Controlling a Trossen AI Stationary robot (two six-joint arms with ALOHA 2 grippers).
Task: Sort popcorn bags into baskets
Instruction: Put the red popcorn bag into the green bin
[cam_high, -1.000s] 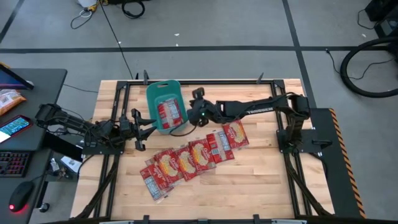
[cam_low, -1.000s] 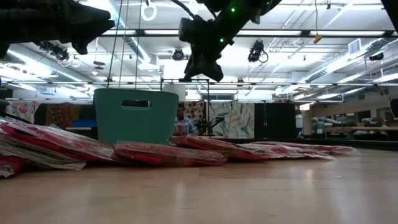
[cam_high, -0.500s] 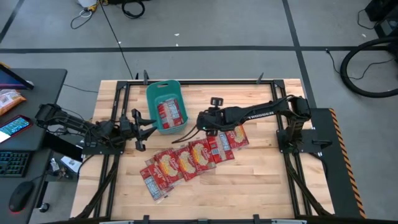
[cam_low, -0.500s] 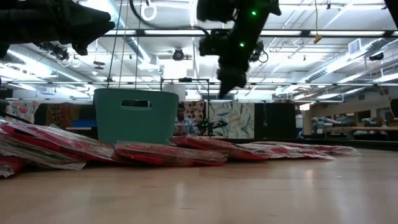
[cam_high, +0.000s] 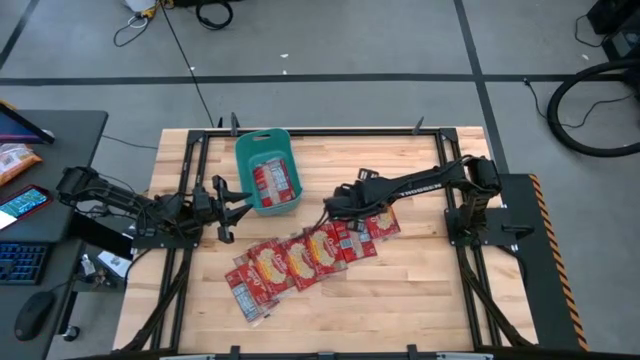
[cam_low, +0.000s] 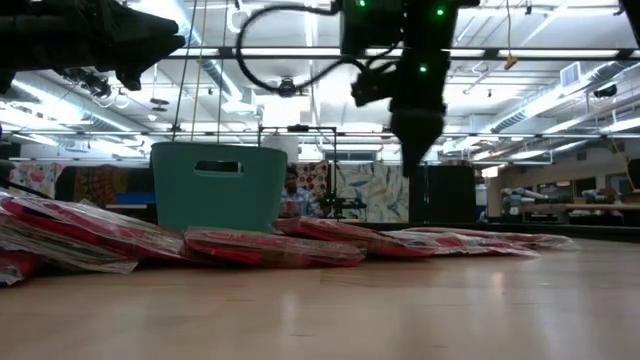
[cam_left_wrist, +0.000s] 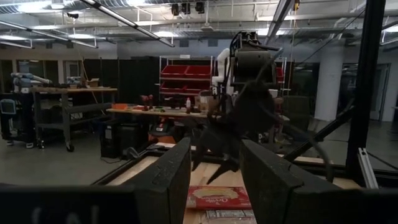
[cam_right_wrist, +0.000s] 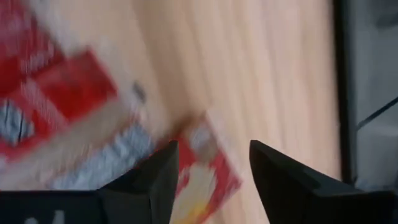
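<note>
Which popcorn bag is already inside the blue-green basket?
The lone popcorn bag lying flat in the teal basket near the table's far edge. All the other bags lie outside it, overlapping in a row on the wooden table.

grey concrete floor (cam_high: 400, 40) marked with dark tape lines (cam_high: 300, 77). black cables (cam_high: 590, 100) lie on it. a dark desk (cam_high: 50, 180) stands at one side. ceiling strip lights (cam_low: 560, 95) run overhead. red storage bins (cam_left_wrist: 189, 71) fill a shelf; a workbench (cam_left_wrist: 68, 93) stands nearby.
</note>
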